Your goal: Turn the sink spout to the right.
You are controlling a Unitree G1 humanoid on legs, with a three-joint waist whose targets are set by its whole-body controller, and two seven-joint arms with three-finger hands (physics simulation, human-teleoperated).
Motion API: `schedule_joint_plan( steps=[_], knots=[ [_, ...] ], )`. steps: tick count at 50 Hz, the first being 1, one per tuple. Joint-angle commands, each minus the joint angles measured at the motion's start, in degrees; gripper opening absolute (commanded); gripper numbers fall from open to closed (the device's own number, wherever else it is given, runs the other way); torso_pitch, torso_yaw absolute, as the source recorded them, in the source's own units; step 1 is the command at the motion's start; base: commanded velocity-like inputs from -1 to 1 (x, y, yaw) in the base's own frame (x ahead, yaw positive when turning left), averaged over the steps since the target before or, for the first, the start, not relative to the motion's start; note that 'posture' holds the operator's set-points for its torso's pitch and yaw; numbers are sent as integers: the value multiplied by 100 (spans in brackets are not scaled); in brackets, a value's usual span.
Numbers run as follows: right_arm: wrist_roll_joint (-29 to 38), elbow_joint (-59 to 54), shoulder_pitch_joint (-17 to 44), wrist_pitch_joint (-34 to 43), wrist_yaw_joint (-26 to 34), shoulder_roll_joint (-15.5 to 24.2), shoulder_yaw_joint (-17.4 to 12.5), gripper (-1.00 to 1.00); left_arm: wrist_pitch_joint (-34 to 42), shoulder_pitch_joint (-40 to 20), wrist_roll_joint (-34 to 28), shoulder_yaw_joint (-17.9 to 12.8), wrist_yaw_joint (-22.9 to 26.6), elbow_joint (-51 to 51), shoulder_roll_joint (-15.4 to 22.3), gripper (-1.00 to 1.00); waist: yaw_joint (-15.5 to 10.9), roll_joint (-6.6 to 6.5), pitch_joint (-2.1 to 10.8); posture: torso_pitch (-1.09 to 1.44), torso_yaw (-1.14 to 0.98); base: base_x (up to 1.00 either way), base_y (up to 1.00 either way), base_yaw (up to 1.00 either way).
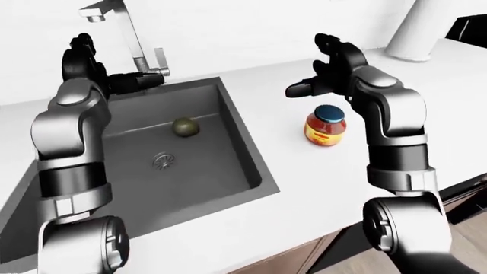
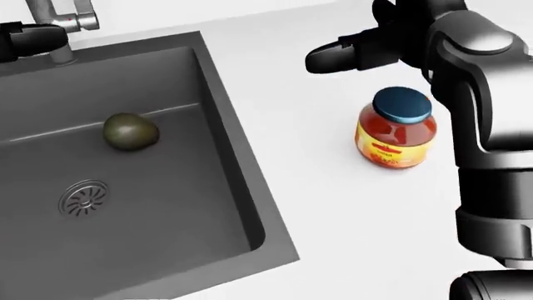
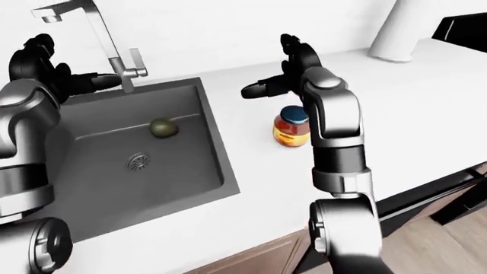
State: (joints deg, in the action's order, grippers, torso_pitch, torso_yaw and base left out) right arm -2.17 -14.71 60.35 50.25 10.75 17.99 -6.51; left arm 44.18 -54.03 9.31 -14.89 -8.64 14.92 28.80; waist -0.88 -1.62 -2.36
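The chrome sink spout [image 1: 114,11] stands at the top edge of the dark sink [image 1: 242,149], and its outlet points toward the view's left. A small lever [image 1: 160,58] sits on the right of its base. My left hand [image 1: 146,80] is open, with fingers reaching right toward the faucet's base, but still well short of it. My right hand [image 1: 304,87] is open and empty, held above the white counter just over a jar.
A red-sauce jar with a blue lid [image 1: 326,127] stands on the counter right of the sink. A dark green fruit [image 1: 185,127] and the drain [image 1: 164,160] are in the basin. A white cylinder [image 1: 415,28] stands at top right.
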Motion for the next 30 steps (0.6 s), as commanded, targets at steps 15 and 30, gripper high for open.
schedule_joint_plan(
  steps=[15,30],
  knots=[
    [22,286,295,-172,-30,128,-116,100,-255,-173,591,-103,257,-195,264,100,216,34,15,0,0,4,0,0],
    [42,306,352,-122,-8,134,-114,100,-245,-188,626,-135,248,-93,376,100,87,29,142,0,0,0,0,0]
  ],
)
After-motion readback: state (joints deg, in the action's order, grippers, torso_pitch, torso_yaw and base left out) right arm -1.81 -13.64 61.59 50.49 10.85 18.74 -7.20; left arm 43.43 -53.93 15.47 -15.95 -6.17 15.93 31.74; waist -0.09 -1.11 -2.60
